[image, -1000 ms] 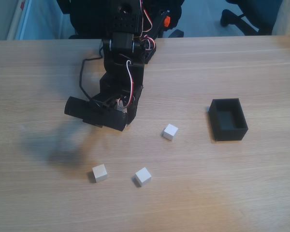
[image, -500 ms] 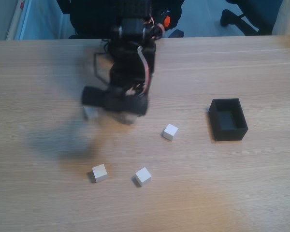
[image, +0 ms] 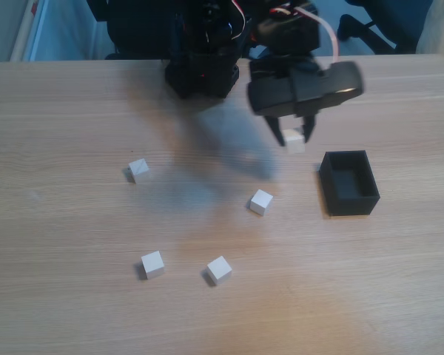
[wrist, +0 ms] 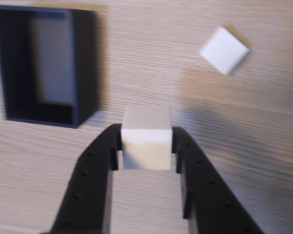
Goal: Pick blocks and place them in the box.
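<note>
My gripper [image: 293,139] hangs above the table just left of the black box [image: 348,183], shut on a pale block [image: 294,141]. In the wrist view the held block [wrist: 146,137] sits squeezed between the two black fingers [wrist: 95,165], with the gripper [wrist: 146,141] below and right of the empty box [wrist: 44,63]. Several more blocks lie on the table in the fixed view: one [image: 260,201] left of the box, one [image: 138,168] at mid-left, two [image: 153,264] [image: 219,270] toward the front. The wrist view shows one loose block [wrist: 224,49].
The arm's black base [image: 203,52] stands at the table's back edge. Chair legs [image: 370,22] show on the floor behind the table. Bare wood spreads along the front and the right of the box.
The arm swung from the left side of the table to the right, carrying a block toward the box. The block at mid-left, hidden before, now shows.
</note>
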Controlling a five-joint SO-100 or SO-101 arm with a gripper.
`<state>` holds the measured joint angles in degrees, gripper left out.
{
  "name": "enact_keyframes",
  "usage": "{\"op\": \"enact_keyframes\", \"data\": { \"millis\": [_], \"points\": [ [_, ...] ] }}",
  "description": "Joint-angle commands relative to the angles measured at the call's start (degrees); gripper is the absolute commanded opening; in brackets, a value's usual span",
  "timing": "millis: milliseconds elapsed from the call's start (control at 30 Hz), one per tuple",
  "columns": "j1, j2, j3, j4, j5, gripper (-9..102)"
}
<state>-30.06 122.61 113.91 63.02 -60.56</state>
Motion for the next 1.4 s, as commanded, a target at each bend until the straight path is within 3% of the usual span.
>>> {"op": "enact_keyframes", "data": {
  "millis": [0,467,733,933,1000,1067,1200,1367],
  "points": [
    [-3.5,-2.6,-7.0,-0.4,1.4,0],
    [-12.2,-12.8,-15.7,-8.2,3.8,1],
    [-13.3,-14.1,-16.2,-8.7,6.2,15],
    [-12.3,-13.9,-16.3,-8.3,5.4,16],
    [-11.5,-13.2,-16.3,-7.2,5.3,12],
    [-10.2,-11.6,-15.6,-5.5,5.4,1],
    [-4.9,-5.1,-10.1,-1.8,3.9,0],
    [4.3,5.0,3.3,-3.2,-1.8,0]
  ]
}}
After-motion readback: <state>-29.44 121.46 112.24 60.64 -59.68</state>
